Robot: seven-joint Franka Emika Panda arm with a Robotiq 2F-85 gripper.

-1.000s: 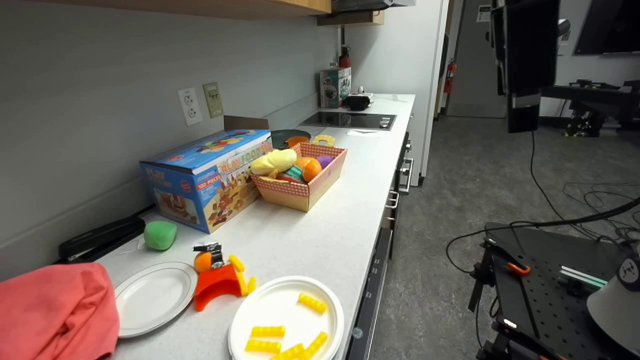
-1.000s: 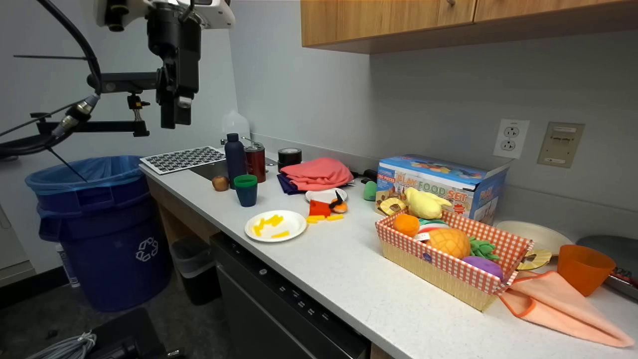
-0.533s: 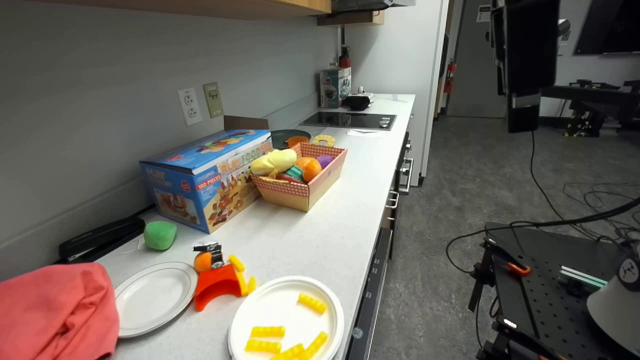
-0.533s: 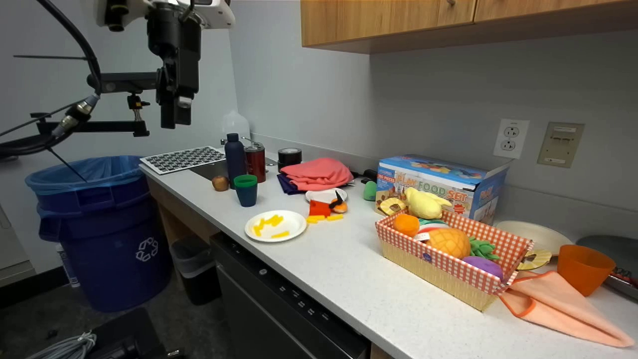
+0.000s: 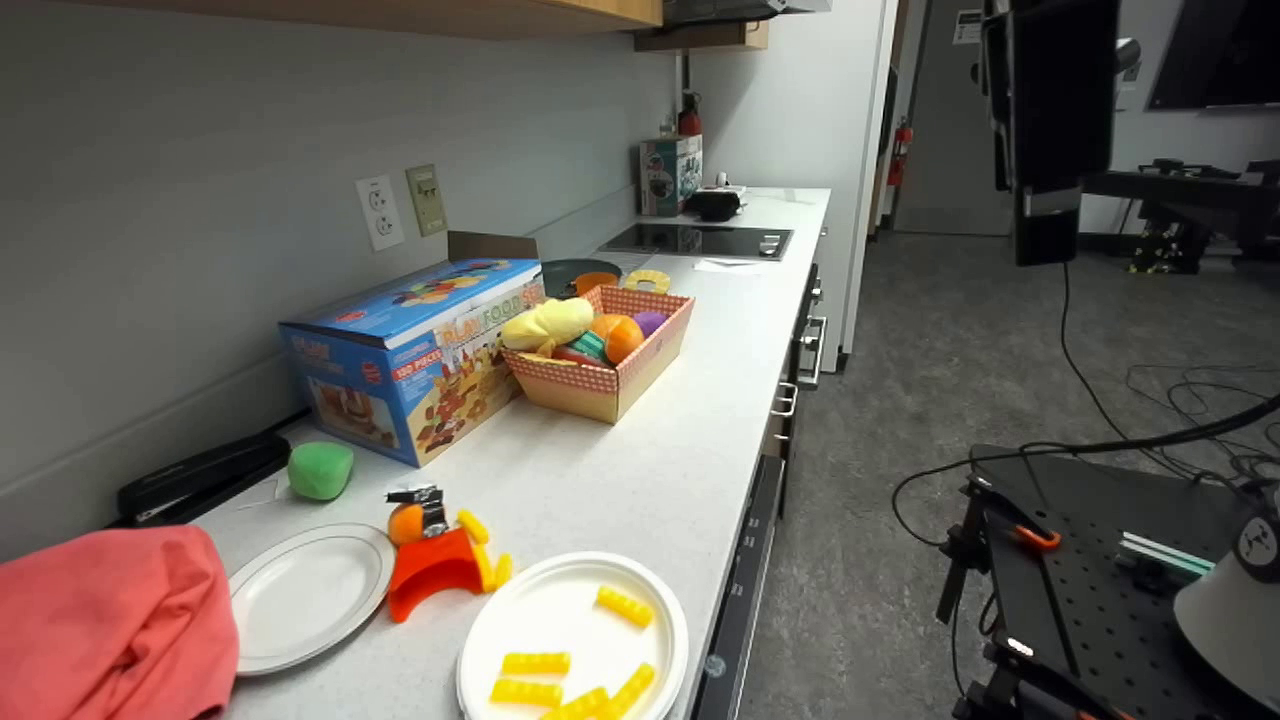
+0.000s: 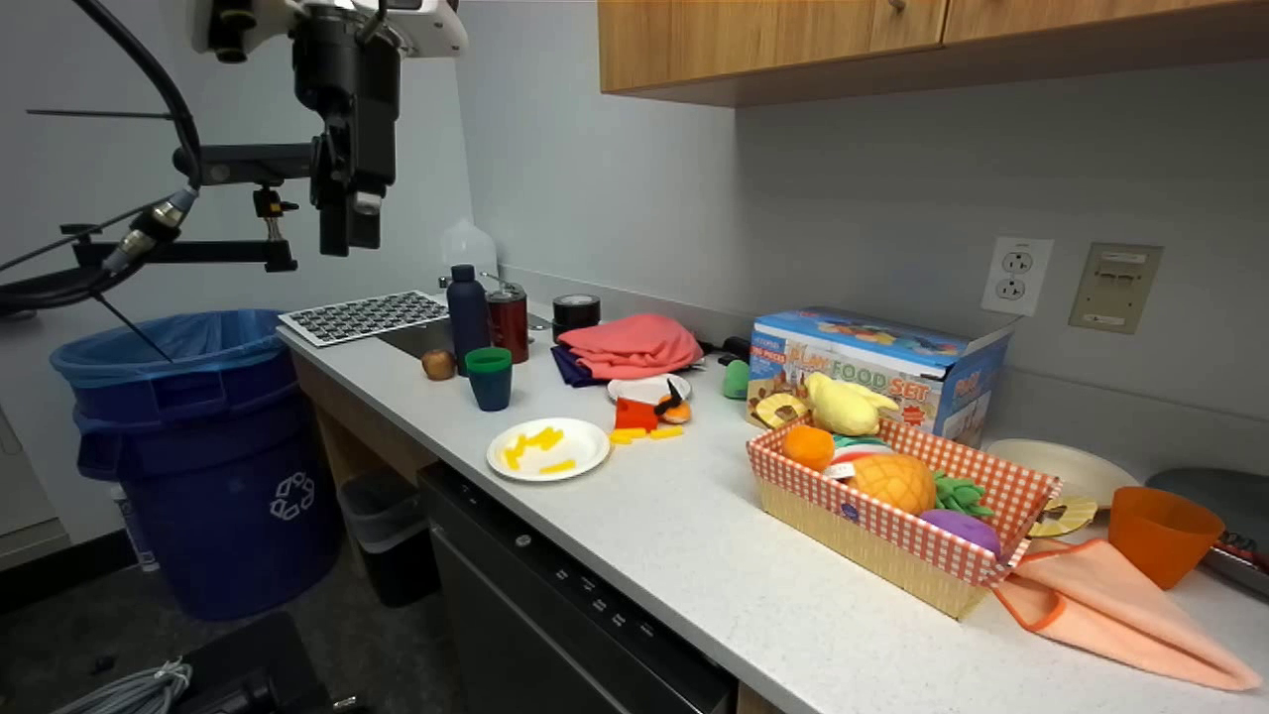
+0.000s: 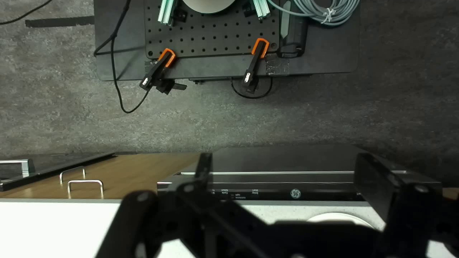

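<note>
My gripper is open and empty in the wrist view (image 7: 287,168), its two black fingers wide apart. In both exterior views, the gripper (image 6: 349,233) (image 5: 1048,225) hangs high above the counter's height and touches nothing. Beneath it in the wrist view are the dishwasher front (image 7: 279,157) and the rim of a white plate (image 7: 337,216). That plate (image 5: 565,620) holds several yellow fry pieces (image 5: 625,607). Beside it are a red fries holder (image 5: 430,570), more yellow pieces, an orange item with black tape (image 5: 407,522) and another white plate (image 5: 310,600).
A checked basket (image 6: 863,535) of toy food stands before a blue box (image 6: 863,347). A coral cloth (image 6: 634,345), blue bottle (image 6: 468,322), red tumbler (image 6: 509,327), blue-green cup (image 6: 490,382), orange cup (image 6: 1160,535) and peach cloth (image 6: 1120,615) lie along the counter. An overhead cabinet (image 6: 773,50) juts out.
</note>
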